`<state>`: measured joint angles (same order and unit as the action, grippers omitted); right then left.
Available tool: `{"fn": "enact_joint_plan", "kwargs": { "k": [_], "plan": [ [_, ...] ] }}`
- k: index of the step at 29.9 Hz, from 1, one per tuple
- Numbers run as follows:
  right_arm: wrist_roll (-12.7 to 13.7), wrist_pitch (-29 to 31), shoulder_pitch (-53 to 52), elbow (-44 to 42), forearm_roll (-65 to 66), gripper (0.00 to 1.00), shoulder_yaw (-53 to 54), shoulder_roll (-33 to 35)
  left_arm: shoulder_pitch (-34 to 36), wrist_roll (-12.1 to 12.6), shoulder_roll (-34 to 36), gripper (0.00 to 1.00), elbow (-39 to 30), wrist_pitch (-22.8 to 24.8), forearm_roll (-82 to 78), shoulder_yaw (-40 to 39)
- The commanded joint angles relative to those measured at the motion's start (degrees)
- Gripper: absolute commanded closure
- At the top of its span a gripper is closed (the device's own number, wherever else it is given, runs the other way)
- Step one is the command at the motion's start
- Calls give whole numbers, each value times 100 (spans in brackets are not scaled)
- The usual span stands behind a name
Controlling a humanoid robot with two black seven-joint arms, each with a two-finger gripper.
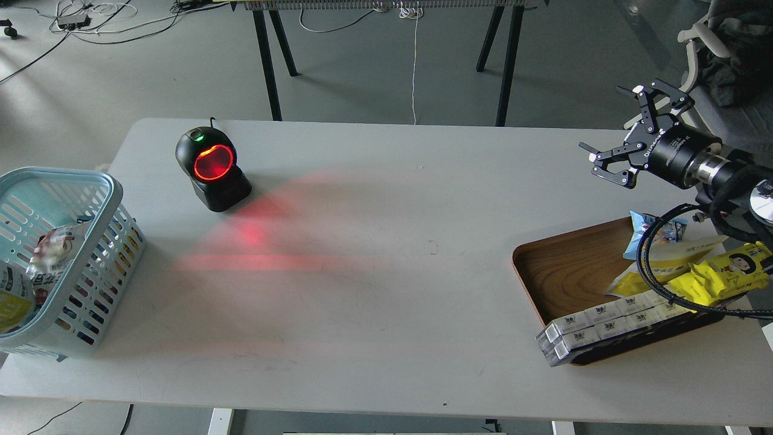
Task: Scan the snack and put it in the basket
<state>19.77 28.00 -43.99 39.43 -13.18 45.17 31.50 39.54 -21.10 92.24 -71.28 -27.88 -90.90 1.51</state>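
Nearest me on the left, the snack (12,305) lies inside the basket (90,266) at the picture's edge, yellow half down, beside a crumpled red-and-white packet (51,260). I judge the drop done; whether the scan registered I cannot tell. On the right, the wooden tray (567,272) holds more packets, so further rounds may be left. Farther back, the scanner (211,169) glows red across the table (386,302). My right gripper (619,130) hovers beyond the tray, fingers spread and empty. My left gripper is out of sight.
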Motion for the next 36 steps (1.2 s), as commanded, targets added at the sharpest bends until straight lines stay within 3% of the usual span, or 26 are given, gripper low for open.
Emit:
{"fn": "enact_joint_plan", "kwargs": {
  "k": [1, 6, 10, 18, 24, 29, 33, 36],
  "plan": [
    [0, 0, -13, 3, 0, 0, 9, -3, 89, 10, -48, 3, 0, 36, 361, -624],
    [0, 0, -75, 3, 0, 0, 0, -30, 212, 185, -538, 2, -53, 317, 1038, -1696],
    [9, 0, -110, 3, 17, 0, 0, -39, 572, 589, -1575, 2, 0, 545, 1758, -2540],
    [27, 0, -198, 3, 17, 0, 35, -30, 1494, 1495, -3403, 2, 394, 2127, 4297, -3341],
    [-9, 0, -268, 12, 9, 0, 132, -30, 1847, 1530, -4809, 2, 1649, 3128, 6256, -3411],
    [0, 0, -242, 502, -9, 0, 246, 58, 1864, 1539, -5803, 2, 2933, 4323, 7682, -3868],
    [-17, 0, -14, 1197, -9, 0, 518, 418, 1786, 1539, -6270, 1, 3146, 4887, 8412, -3992],
    [-26, 0, 363, 1829, -9, 0, 843, 602, 1680, 1548, -6455, 1, 3137, 5046, 8816, -4009]
  ]
}}
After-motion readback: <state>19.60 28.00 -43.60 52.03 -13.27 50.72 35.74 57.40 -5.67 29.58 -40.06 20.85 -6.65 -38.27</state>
